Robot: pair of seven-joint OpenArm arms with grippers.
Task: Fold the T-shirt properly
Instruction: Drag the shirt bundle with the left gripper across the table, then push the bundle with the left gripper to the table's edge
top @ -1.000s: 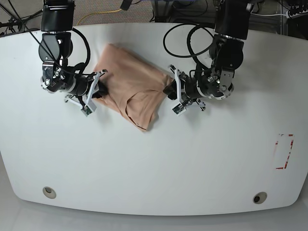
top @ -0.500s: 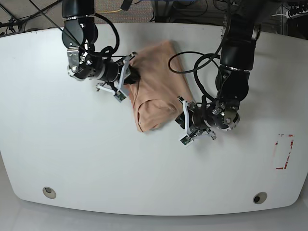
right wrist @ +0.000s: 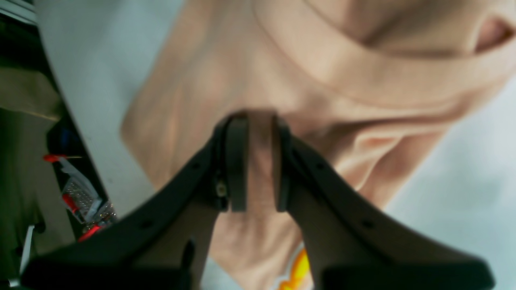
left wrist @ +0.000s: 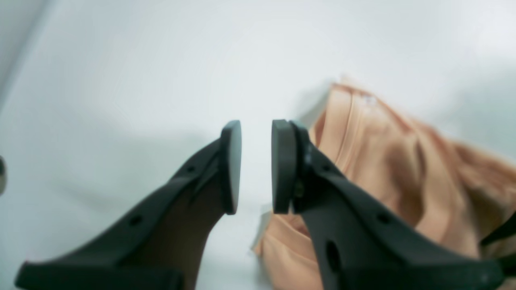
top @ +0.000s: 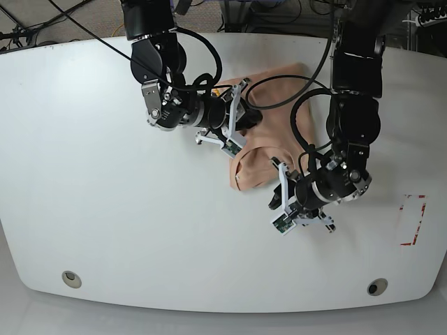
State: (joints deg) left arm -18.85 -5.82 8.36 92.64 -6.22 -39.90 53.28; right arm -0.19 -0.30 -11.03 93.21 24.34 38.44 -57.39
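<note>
Base view shows the T-shirt lying bunched in the upper middle of the white table, partly folded, with its neck opening toward the lower edge of the heap. The right gripper, seen in its wrist view, pinches a fold of the peach cloth between its pads. The left gripper is near the bottom corner of the shirt; its pads stand close together with a narrow gap, and only bare table shows between them, so it holds nothing. I judge the main risk is this: if only one gripper pulls, the cloth can drag and bunch more, and the fold becomes crooked. The thin pinch may also slip out.
</note>
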